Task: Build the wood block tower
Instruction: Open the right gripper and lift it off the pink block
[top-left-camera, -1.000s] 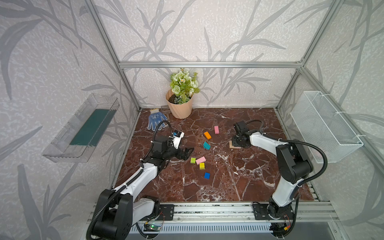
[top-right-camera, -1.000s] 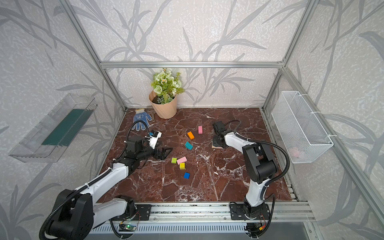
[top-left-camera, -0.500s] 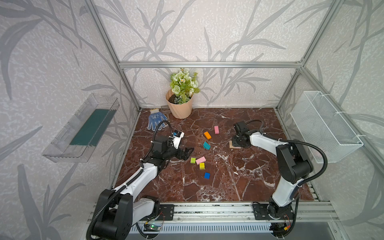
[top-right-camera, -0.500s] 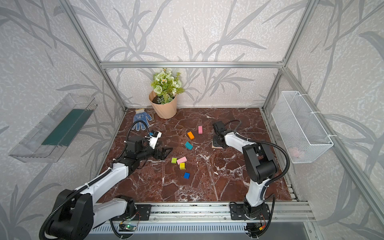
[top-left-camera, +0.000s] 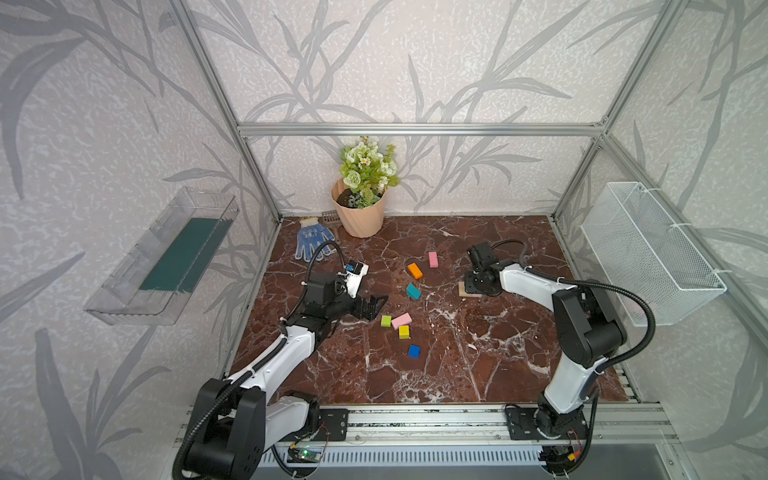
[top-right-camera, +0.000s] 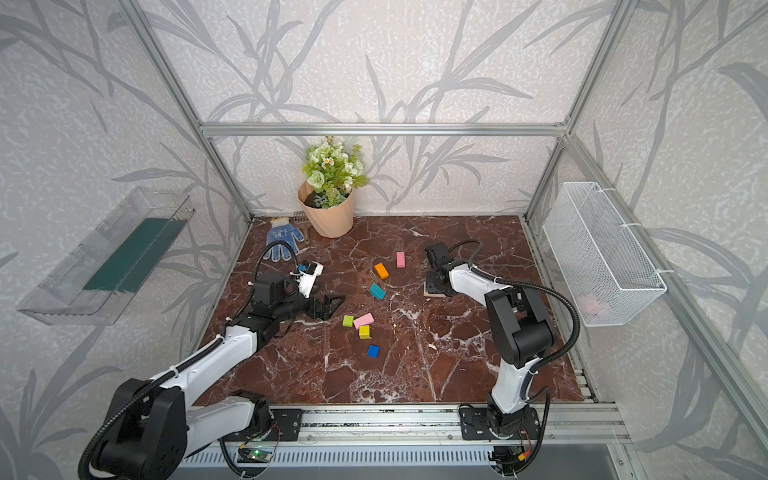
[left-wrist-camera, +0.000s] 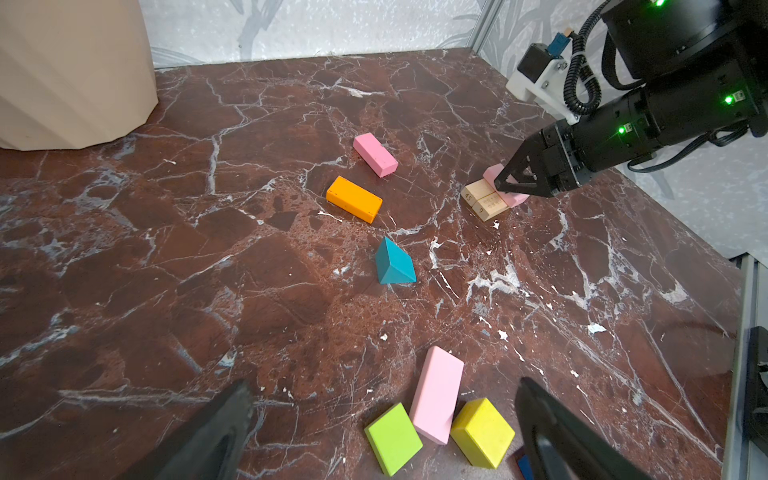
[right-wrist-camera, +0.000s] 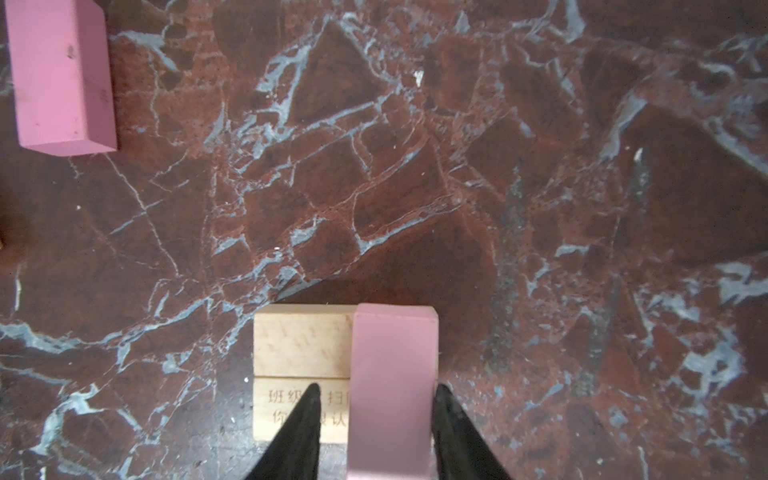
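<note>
Two printed wood blocks (right-wrist-camera: 301, 340) lie side by side on the marble floor, and a pink block (right-wrist-camera: 392, 386) rests across them. My right gripper (right-wrist-camera: 378, 388) straddles that pink block, open, with a gap at one fingertip. It shows in both top views (top-left-camera: 469, 286) (top-right-camera: 432, 289). My left gripper (left-wrist-camera: 384, 386) stands wide open and empty just short of a lime cube (left-wrist-camera: 393, 438), a pink bar (left-wrist-camera: 436, 395) and a yellow cube (left-wrist-camera: 482, 432). A blue cube (top-left-camera: 414, 351), a teal wedge (left-wrist-camera: 394, 264), an orange bar (left-wrist-camera: 354, 199) and another pink bar (left-wrist-camera: 375, 154) lie loose between the arms.
A peach flower pot (top-left-camera: 360, 216) and a blue glove (top-left-camera: 312, 243) sit at the back left. A wire basket (top-left-camera: 648, 253) hangs on the right wall and a clear tray (top-left-camera: 166, 257) on the left wall.
The right gripper's jaws have spread apart from the pink block, which stays on the wood blocks. Neither arm has visibly shifted.
</note>
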